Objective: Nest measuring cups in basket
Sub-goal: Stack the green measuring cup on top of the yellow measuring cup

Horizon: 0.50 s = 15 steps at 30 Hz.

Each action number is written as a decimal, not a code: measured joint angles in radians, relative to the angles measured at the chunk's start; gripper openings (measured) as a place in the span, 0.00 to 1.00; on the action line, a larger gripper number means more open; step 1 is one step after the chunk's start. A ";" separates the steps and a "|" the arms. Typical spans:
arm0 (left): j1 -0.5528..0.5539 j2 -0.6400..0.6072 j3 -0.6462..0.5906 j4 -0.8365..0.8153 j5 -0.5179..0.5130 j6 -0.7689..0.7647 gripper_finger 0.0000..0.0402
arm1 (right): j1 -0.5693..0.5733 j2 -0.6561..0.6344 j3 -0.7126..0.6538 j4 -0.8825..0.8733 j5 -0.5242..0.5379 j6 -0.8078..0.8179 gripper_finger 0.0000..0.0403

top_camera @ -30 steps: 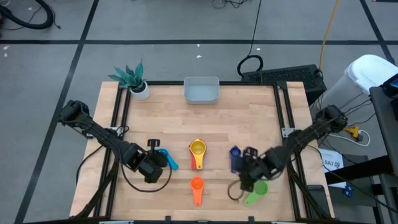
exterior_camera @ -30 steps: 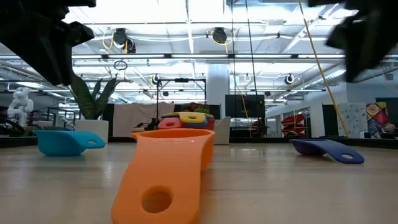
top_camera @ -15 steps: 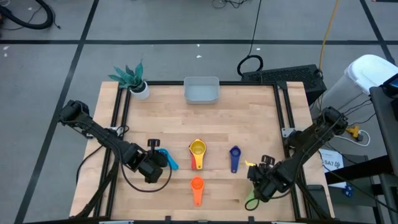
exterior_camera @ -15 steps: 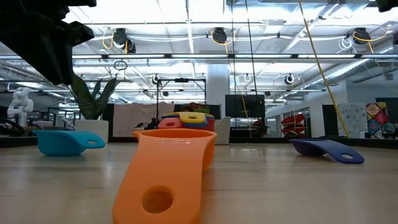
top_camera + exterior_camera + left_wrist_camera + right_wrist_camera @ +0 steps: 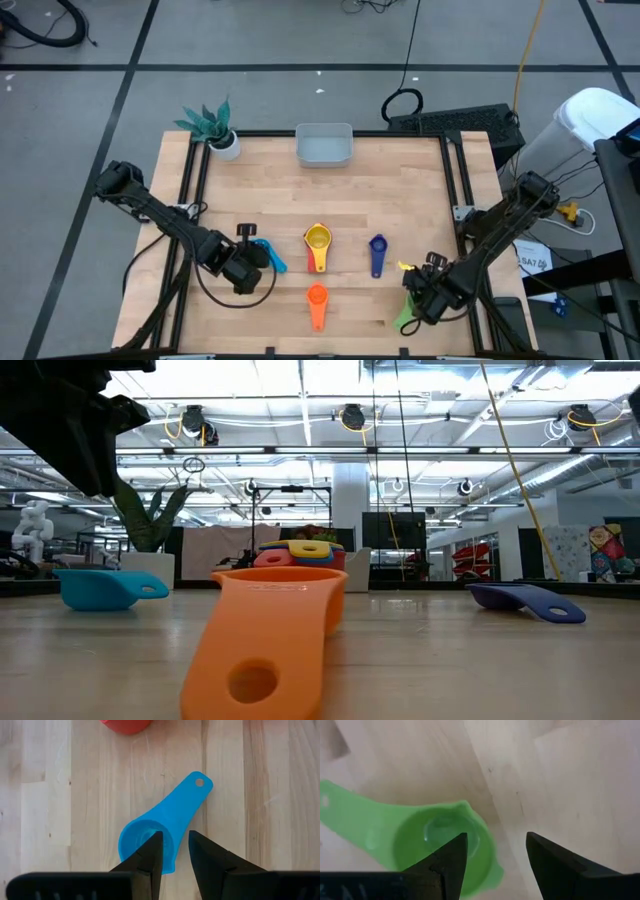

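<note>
The pale grey-blue basket (image 5: 323, 145) sits at the table's far edge. A yellow cup nested in a red one (image 5: 317, 243) lies mid-table, with the orange cup (image 5: 316, 300) nearer and the dark blue cup (image 5: 377, 252) to its right. My left gripper (image 5: 250, 258) hovers over the light blue cup (image 5: 165, 825), fingers narrowly open above the bowl's handle side. My right gripper (image 5: 420, 292) is open over the green cup (image 5: 435, 845) near the table's near-right corner, one finger above the bowl. Both cups rest on the wood.
A white pot with a teal plant (image 5: 215, 125) stands at the far-left corner. Black rails frame the table's sides. Bare wood lies between the cups and the basket. In the low view the orange cup (image 5: 270, 640) fills the foreground, with the light blue cup (image 5: 100, 588) to its left.
My right gripper has moved from beside the dark blue cup toward the table's near-right corner and now stands over the green cup. In the low view it has slid out at the right edge. No cup has moved.
</note>
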State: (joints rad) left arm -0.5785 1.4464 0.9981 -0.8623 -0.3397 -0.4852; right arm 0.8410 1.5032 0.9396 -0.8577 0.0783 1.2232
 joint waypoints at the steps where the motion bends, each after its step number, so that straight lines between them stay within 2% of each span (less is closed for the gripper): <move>1: 0.000 0.000 0.000 0.000 0.000 0.000 0.24 | 0.000 0.000 -0.012 0.012 -0.004 0.002 0.48; 11: 0.000 0.000 0.000 0.000 0.000 -0.003 0.24 | -0.001 0.000 -0.051 0.046 -0.001 0.002 0.48; 15: 0.000 0.000 0.000 0.000 0.000 -0.011 0.24 | -0.001 0.000 -0.064 0.046 -0.002 0.002 0.38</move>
State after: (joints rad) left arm -0.5785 1.4464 0.9981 -0.8621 -0.3397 -0.4967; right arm 0.8398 1.5032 0.8754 -0.8118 0.0766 1.2248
